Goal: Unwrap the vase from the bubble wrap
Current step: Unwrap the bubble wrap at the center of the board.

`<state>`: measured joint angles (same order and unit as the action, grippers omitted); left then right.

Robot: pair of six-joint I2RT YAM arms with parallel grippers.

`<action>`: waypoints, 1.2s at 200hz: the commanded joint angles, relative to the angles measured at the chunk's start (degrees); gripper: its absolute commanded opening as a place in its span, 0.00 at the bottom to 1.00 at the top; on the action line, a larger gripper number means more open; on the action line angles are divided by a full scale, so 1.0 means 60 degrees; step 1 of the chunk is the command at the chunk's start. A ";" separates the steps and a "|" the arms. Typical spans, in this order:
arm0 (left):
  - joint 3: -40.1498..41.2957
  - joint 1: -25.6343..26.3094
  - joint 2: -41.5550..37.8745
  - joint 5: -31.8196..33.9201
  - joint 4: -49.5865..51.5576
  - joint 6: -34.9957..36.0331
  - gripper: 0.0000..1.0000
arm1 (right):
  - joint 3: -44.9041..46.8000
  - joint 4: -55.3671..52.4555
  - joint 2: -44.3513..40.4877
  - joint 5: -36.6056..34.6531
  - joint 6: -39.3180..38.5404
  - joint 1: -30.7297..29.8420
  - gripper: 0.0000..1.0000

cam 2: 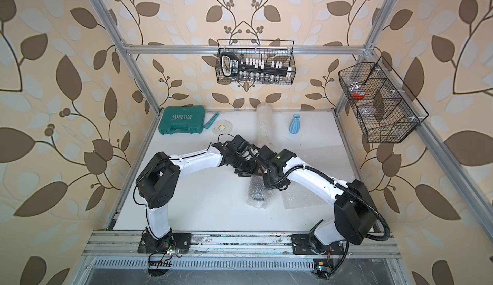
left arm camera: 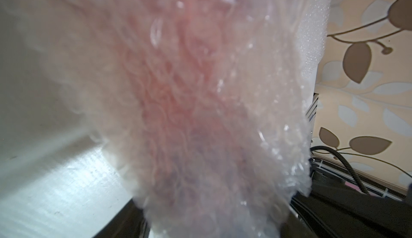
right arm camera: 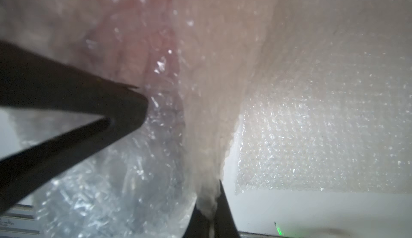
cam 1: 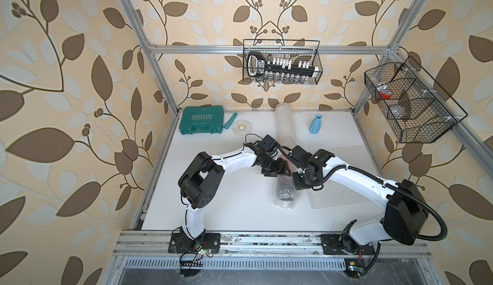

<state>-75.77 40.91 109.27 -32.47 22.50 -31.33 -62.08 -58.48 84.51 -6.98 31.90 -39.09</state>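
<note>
The vase shows only as a pinkish shape (left arm camera: pixel 182 96) through the clear bubble wrap (cam 1: pixel 285 190) rolled round it. In both top views this bundle (cam 2: pixel 257 193) leans at the table's middle, with its upper end between my two grippers. My left gripper (left arm camera: pixel 211 225) straddles the bundle, and the wrap fills the gap between its dark fingers (left arm camera: pixel 124 223). The same gripper (cam 1: pixel 278 172) sits at the bundle's upper left in a top view. My right gripper (right arm camera: pixel 210 212) is shut on a pinched fold of the wrap's loose edge.
A flat bubble wrap sheet (cam 1: pixel 333 193) lies right of the bundle. At the back stand a bubble wrap roll (cam 1: pixel 284 120) and a bare blue vase (cam 1: pixel 318 123). A green tool case (cam 1: pixel 201 120) and a tape ring (cam 1: pixel 241 128) lie back left. Wire baskets (cam 1: pixel 410 102) hang above.
</note>
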 commanded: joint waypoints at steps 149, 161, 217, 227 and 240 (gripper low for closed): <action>0.0781 -0.0105 -0.0423 0.1059 0.1962 0.1105 0.71 | 0.0401 0.2057 -0.1126 -0.0218 -0.0675 0.0680 0.43; 0.0749 -0.0107 -0.0438 0.1061 0.1988 0.1135 0.71 | 0.0207 0.2238 -0.0992 -0.0155 -0.1025 0.0664 0.43; 0.0763 -0.0101 -0.0487 0.0989 0.1963 0.1161 0.70 | -0.0999 0.2271 0.0307 -0.0838 -0.1816 0.0609 0.44; 0.0763 -0.0108 -0.0484 0.0962 0.1948 0.1162 0.71 | -0.1191 0.2233 0.0560 -0.1090 -0.1931 0.0575 0.45; 0.0755 -0.0108 -0.0486 0.0958 0.1948 0.1165 0.71 | -0.1451 0.2214 0.0846 -0.1301 -0.2087 0.0562 0.45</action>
<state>-73.34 39.70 105.78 -30.87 25.28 -26.96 -67.72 -44.69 86.83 -10.76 22.41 -35.31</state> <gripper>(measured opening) 0.706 0.445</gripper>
